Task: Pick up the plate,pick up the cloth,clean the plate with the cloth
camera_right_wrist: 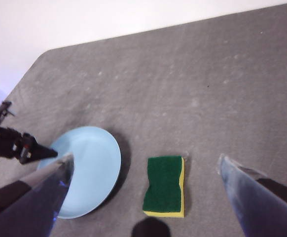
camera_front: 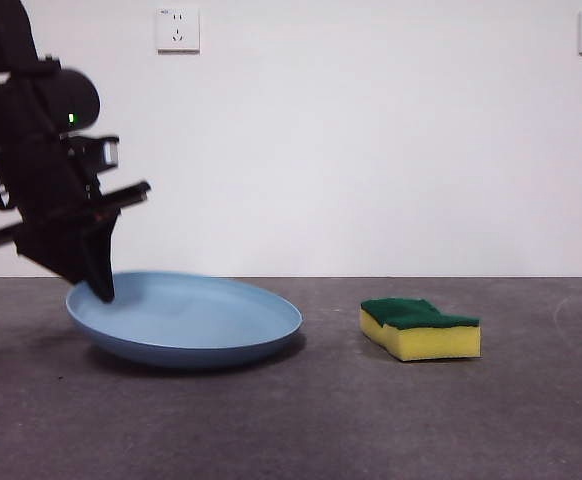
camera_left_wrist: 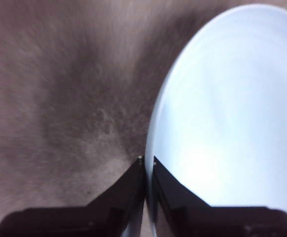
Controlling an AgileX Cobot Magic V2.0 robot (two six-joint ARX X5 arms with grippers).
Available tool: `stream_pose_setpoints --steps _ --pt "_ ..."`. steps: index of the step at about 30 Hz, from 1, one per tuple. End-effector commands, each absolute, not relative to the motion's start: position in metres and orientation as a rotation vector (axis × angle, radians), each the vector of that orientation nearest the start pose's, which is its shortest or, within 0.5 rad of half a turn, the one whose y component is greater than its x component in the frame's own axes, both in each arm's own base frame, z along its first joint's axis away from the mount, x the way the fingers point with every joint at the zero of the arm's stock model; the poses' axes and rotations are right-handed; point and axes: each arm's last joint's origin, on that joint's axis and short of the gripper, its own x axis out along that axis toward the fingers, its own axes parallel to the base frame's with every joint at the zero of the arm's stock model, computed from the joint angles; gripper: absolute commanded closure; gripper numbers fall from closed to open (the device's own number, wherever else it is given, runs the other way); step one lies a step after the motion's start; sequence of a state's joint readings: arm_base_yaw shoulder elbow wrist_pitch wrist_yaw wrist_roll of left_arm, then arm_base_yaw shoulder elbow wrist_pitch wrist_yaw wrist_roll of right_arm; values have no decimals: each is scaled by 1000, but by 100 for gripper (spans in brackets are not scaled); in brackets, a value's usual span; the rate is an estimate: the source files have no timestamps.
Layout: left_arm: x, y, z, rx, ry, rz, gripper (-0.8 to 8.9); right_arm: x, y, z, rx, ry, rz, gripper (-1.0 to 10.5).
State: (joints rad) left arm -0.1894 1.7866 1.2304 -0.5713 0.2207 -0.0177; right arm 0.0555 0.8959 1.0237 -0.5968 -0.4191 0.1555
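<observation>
Grey table [camera_front: 291, 420], one plate [camera_front: 201, 322] pinched at its rim by left gripper [camera_front: 101, 290] fingers, one cloth [camera_front: 421, 328], right gripper [camera_right_wrist: 143, 165] fingers spread.

Lab: bare wall [camera_front: 371, 150], grey tabletop [camera_front: 371, 420]

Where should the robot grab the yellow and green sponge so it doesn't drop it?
Probably across its narrow waist, coming straight down from above. The sponge lies flat on the table, green side up, with nothing touching it, and its long sides curve inward in the middle. The right tool hangs open above it. The left tool is shut on the plate rim.
</observation>
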Motion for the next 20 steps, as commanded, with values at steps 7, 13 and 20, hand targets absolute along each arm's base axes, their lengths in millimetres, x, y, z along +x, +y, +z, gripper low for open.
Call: stream_pose_setpoints --steps 7,13,20 --pt "325 -67 283 22 899 -320 822 193 41 355 151 533 526 448" --pt "300 -62 336 26 778 -313 822 222 71 351 28 630 529 452" --pt "284 -57 364 71 750 -269 822 262 116 331 -130 791 499 478"
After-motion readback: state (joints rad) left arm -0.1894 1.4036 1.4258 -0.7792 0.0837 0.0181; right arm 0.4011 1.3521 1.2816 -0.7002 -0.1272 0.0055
